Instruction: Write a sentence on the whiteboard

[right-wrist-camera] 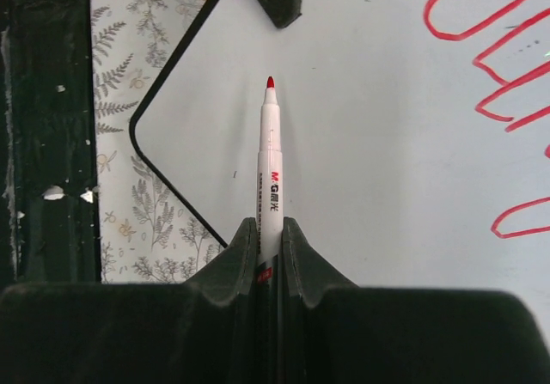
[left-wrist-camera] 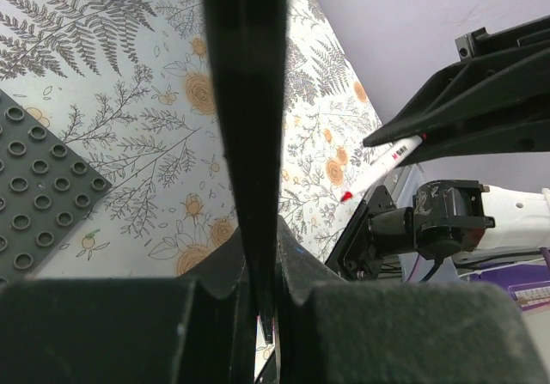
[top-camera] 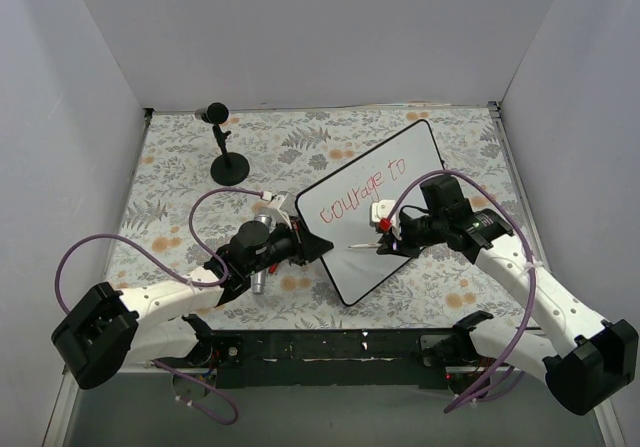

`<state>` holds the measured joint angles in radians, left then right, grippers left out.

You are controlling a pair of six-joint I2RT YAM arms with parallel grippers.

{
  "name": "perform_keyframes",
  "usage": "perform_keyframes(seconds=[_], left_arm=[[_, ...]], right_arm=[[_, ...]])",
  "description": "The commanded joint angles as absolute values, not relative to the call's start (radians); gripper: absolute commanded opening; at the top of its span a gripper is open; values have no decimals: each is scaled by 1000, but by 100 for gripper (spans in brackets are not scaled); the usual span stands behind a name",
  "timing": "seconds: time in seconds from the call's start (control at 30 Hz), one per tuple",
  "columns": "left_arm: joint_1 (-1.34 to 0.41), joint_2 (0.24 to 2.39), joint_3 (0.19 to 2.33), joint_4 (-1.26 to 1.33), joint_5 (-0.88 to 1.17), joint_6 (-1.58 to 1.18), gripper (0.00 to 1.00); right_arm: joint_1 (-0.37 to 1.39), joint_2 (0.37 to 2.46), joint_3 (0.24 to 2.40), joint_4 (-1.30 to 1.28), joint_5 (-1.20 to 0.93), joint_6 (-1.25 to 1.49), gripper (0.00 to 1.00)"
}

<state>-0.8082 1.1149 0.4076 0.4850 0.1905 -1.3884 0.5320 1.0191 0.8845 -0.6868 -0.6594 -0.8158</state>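
Top external view: we see the whiteboard (top-camera: 345, 267) held up above mid-table, turned diagonally, its long axis running from near left to far right. The red sentence (top-camera: 362, 189), reading "courage to", follows that axis along the far edge. The left gripper (top-camera: 310, 245) is clamped tight on the board's thin left edge. The right gripper (top-camera: 385, 242) is closed around a white marker (top-camera: 362, 246). The marker points left, its red tip over the board's blank near half. We cannot tell whether it touches.
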Motion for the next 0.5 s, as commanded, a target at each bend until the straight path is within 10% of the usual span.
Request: perform_keyframes(seconds=[0.0,0.47], left_arm=[[-805,1127,430,561,158,-1351,0],[-805,1149,428,554,187,-1276,0]], right_arm=[[537,1042,871,-577,-591,-758,1],[548,1100,861,-566,-575,-782,1]])
